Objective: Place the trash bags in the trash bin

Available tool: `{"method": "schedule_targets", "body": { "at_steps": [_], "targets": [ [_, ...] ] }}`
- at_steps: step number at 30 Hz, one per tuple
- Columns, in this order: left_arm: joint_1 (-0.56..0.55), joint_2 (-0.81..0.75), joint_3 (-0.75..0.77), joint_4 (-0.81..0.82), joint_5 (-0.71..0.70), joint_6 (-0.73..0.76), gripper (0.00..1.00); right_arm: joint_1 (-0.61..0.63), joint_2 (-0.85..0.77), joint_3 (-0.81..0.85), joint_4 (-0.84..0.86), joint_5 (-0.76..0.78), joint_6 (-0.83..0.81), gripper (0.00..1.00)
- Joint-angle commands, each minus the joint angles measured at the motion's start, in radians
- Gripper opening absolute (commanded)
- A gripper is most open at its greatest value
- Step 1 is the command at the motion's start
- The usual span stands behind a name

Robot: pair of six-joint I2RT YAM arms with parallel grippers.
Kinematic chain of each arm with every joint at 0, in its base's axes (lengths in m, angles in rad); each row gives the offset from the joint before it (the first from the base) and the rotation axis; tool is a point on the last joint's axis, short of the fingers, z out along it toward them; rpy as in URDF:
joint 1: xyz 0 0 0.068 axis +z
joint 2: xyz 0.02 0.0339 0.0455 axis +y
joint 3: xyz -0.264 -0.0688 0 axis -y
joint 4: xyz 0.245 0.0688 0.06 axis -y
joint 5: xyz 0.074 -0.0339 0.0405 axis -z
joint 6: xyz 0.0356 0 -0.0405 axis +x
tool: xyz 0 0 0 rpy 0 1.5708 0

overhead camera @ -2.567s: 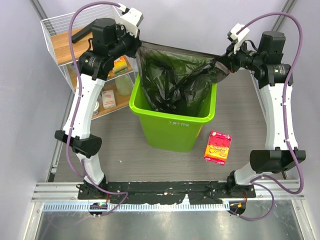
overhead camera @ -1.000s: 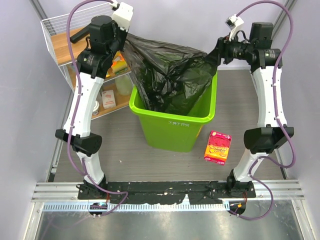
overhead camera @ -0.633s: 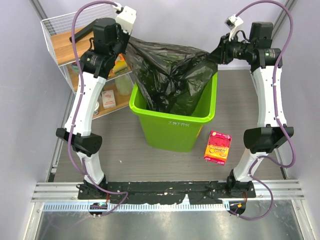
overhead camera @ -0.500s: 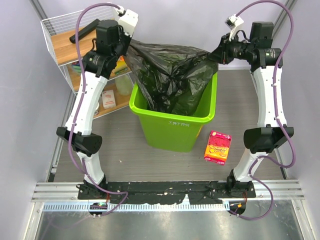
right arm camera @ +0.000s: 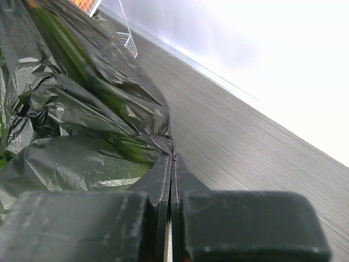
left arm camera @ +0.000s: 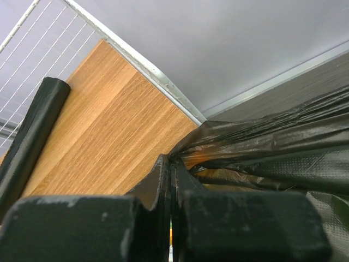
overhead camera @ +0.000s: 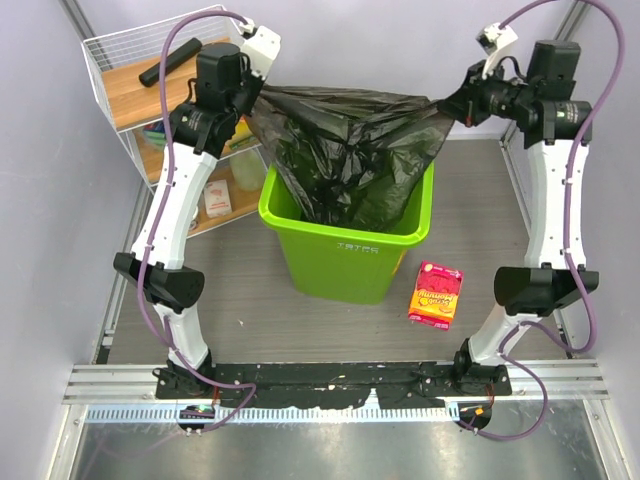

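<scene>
The black trash bag (overhead camera: 345, 150) hangs stretched between both grippers, its lower part sagging into the lime-green trash bin (overhead camera: 340, 262) at the table's middle. At the bag's far-left corner my left gripper (overhead camera: 252, 97) is shut on the film; the left wrist view shows the plastic (left arm camera: 283, 147) pinched at the tips (left arm camera: 172, 164). At the far-right corner my right gripper (overhead camera: 447, 104) is shut on the bag's edge, and the right wrist view shows film (right arm camera: 71, 125) bunched at the tips (right arm camera: 172, 155).
A white wire shelf (overhead camera: 110, 45) stands at the back left with a wooden board, a black roll (overhead camera: 170, 62) (left arm camera: 27, 131) and small packages. A red snack packet (overhead camera: 436, 294) lies on the table right of the bin.
My right gripper is still shut on the bag's right edge and has barely moved, with the bag spread about as wide above the bin. The left gripper kept its hold and shifted slightly left.
</scene>
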State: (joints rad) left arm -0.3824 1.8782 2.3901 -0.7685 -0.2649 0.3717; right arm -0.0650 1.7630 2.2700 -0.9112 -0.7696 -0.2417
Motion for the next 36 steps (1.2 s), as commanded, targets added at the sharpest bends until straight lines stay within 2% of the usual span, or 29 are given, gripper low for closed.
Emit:
{"method": "schedule_targets", "body": {
  "at_steps": [1, 20, 36],
  "targets": [
    [-0.004, -0.024, -0.005, -0.031, 0.027, 0.036, 0.0, -0.041, -0.088, -0.027, 0.014, -0.02, -0.039, 0.01],
    [-0.046, -0.016, -0.088, -0.129, 0.062, 0.102, 0.0, -0.09, -0.2, -0.268, -0.038, 0.023, -0.217, 0.01],
    [-0.046, -0.109, -0.31, -0.074, 0.095, 0.108, 0.0, -0.096, -0.284, -0.503, -0.002, 0.021, -0.283, 0.01]
  ]
}}
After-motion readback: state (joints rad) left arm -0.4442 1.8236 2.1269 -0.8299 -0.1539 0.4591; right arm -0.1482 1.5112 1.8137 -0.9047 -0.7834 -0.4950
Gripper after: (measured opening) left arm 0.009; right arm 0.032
